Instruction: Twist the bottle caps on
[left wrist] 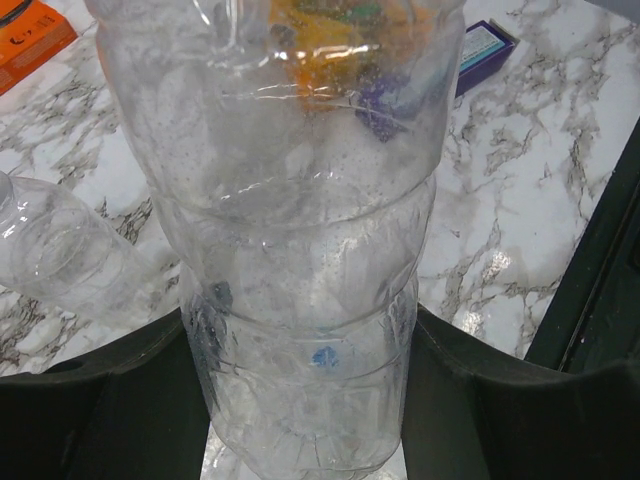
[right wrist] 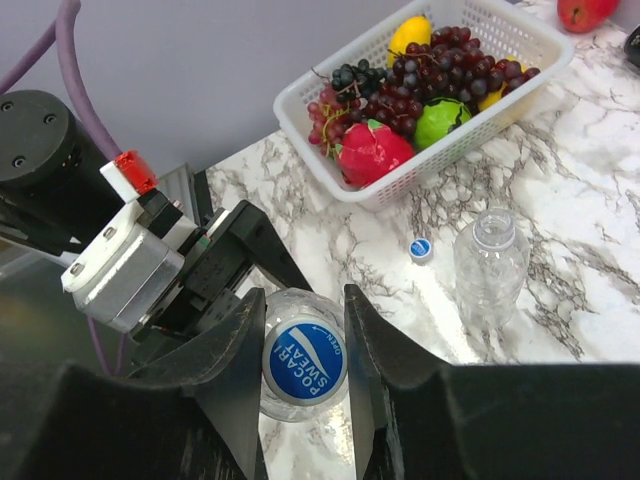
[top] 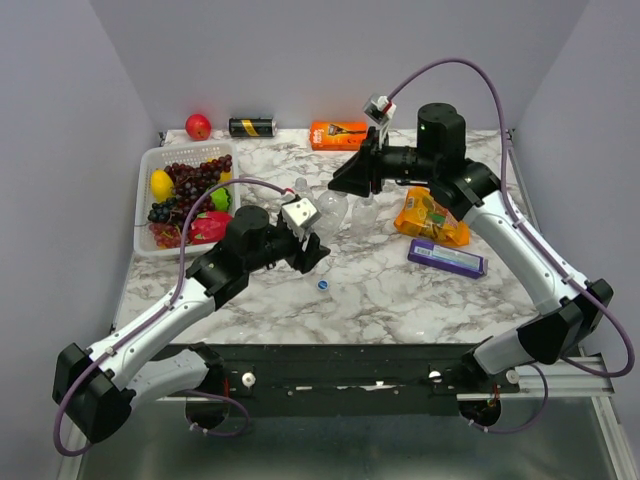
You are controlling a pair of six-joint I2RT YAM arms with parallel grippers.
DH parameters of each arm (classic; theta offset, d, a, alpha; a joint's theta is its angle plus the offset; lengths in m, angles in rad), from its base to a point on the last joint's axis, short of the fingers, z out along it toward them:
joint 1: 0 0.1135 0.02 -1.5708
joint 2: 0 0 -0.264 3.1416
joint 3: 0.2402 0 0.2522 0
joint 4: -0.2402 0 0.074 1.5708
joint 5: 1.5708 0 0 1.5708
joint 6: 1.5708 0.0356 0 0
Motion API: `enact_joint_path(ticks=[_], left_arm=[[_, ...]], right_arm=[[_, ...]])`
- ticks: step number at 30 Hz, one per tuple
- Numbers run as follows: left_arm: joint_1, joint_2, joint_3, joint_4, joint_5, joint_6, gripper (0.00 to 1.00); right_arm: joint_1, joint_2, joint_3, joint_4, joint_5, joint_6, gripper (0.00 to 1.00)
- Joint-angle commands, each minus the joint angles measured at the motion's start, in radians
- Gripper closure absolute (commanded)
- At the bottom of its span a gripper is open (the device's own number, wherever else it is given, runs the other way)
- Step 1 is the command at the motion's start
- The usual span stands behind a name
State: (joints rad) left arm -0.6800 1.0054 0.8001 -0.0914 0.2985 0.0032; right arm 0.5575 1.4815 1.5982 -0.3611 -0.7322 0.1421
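1. The left hand (left wrist: 310, 410) is clamped on the lower body of the held bottle (left wrist: 300, 250), with one finger on each side. The right hand (right wrist: 303, 325) sits over the bottle's neck, and both its fingers appear pressed against the blue cap (right wrist: 305, 362) resting on the mouth.
2. Cross-threading is the main risk. If the cap sits tilted on the neck, turning it would jam it or make it skip instead of seating. These views do not show whether it is level.
3. The thin clear wall could buckle or slip in the left hand's grip under torque. The bottle would then turn with the cap and nothing would tighten.
4. The two hands work very close together, so a wrist roll by the right hand could knock the left hand just beneath it.
5. A loose cap (right wrist: 420, 248) lies on the bench (right wrist: 600, 200) beyond the right hand, near an open bottle (right wrist: 490, 265) that stands uncapped. A careless swing could topple the bottle or flick the cap away.
6. Another bottle (left wrist: 50, 250) stands upright close beside the left hand.
7. All three bottles look empty. The basket (right wrist: 475, 125), well beyond the right hand, holds dark grapes, a lemon, a green fruit and a red-pink fruit.
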Motion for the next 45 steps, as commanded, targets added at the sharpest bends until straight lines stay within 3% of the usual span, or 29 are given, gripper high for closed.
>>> enact_joint_path(ticks=[1, 4, 10, 12, 13, 18, 19, 22, 23, 32, 36, 39, 45], left_arm=[[0.014, -0.036, 0.025, 0.128, -0.072, -0.040, 1.00], [0.020, -0.057, 0.019, 0.140, -0.053, -0.065, 1.00], [0.019, -0.057, 0.011, 0.148, -0.013, -0.058, 1.00], [0.019, -0.051, 0.014, 0.147, -0.007, -0.057, 1.00], [0.019, -0.050, 0.016, 0.147, 0.001, -0.055, 1.00], [0.019, -0.027, 0.010, 0.137, 0.022, -0.049, 1.00], [0.019, -0.022, 0.007, 0.124, 0.019, -0.046, 0.68], [0.019, -0.030, -0.019, 0.108, -0.022, -0.017, 0.09], [0.019, -0.040, -0.027, 0.104, -0.056, -0.009, 0.02], [0.031, -0.088, -0.058, 0.016, -0.110, 0.087, 0.01], [0.034, -0.080, -0.047, 0.007, -0.087, 0.095, 0.01], [0.034, -0.071, -0.033, 0.007, -0.076, 0.098, 0.01], [0.036, -0.057, -0.010, -0.001, -0.067, 0.101, 0.01]], right_arm=[[0.005, 0.008, -0.003, -0.001, 0.057, 0.031, 0.85], [0.007, -0.006, -0.038, 0.039, 0.031, 0.057, 0.54], [0.005, 0.019, -0.029, 0.050, 0.083, 0.102, 0.45], [0.004, 0.036, -0.009, 0.057, 0.073, 0.102, 0.53], [0.002, 0.037, -0.007, 0.063, 0.057, 0.111, 0.63], [-0.002, 0.043, 0.023, 0.122, -0.010, 0.111, 0.88], [-0.004, 0.042, 0.038, 0.107, -0.021, 0.061, 0.93], [-0.040, 0.010, 0.089, 0.033, 0.005, -0.051, 0.98], [-0.082, -0.015, 0.103, 0.015, 0.019, -0.067, 0.99], [-0.416, -0.170, 0.135, -0.186, 0.077, -0.206, 1.00], [-0.553, -0.204, 0.076, -0.214, 0.181, -0.265, 0.99], [-0.697, -0.210, -0.016, -0.179, 0.252, -0.291, 1.00], [-0.801, -0.211, -0.244, 0.016, 0.349, -0.381, 1.00]])
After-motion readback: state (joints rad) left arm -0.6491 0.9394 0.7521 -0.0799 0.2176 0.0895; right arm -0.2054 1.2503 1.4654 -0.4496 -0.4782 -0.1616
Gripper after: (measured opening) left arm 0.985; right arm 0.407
